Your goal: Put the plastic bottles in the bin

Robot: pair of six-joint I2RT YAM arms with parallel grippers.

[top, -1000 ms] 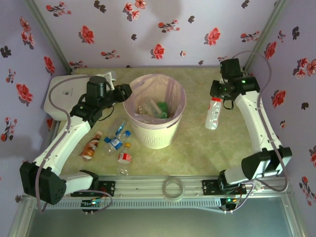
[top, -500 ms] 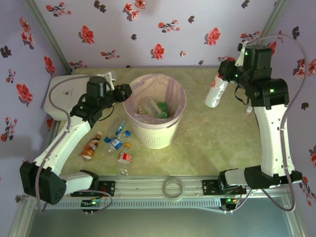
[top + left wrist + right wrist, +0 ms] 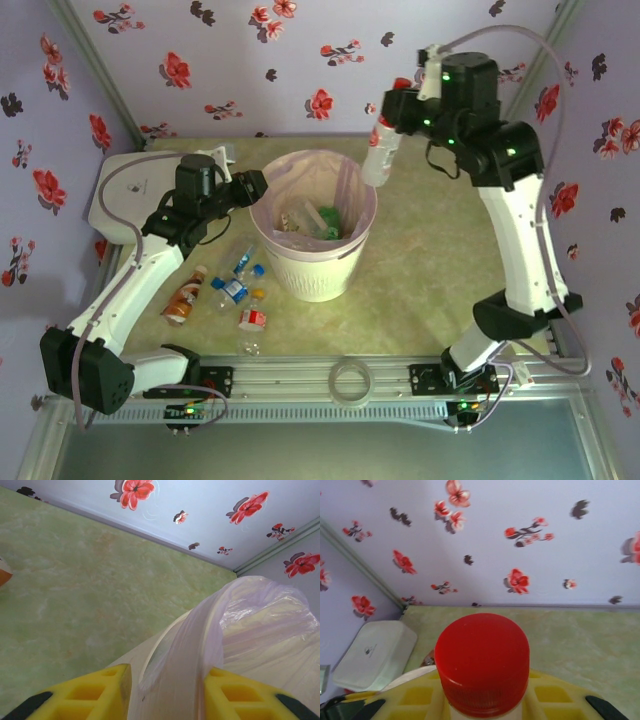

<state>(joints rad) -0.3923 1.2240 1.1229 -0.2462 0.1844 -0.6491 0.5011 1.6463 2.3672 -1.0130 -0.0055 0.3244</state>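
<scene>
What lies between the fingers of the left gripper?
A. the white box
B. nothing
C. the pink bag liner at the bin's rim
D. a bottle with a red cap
B: the left wrist view shows the pink bag liner, draped over the rim of the bin, beyond the yellow fingers of the left gripper, with nothing held between them.

Pale lilac walls (image 3: 300,60) printed with red and dark flowers close in the left, far and right sides. The counter (image 3: 430,280) has a mottled yellow-green top. A white rounded box (image 3: 120,195) sits at the far left. A metal rail (image 3: 290,376) runs along the near edge.
</scene>
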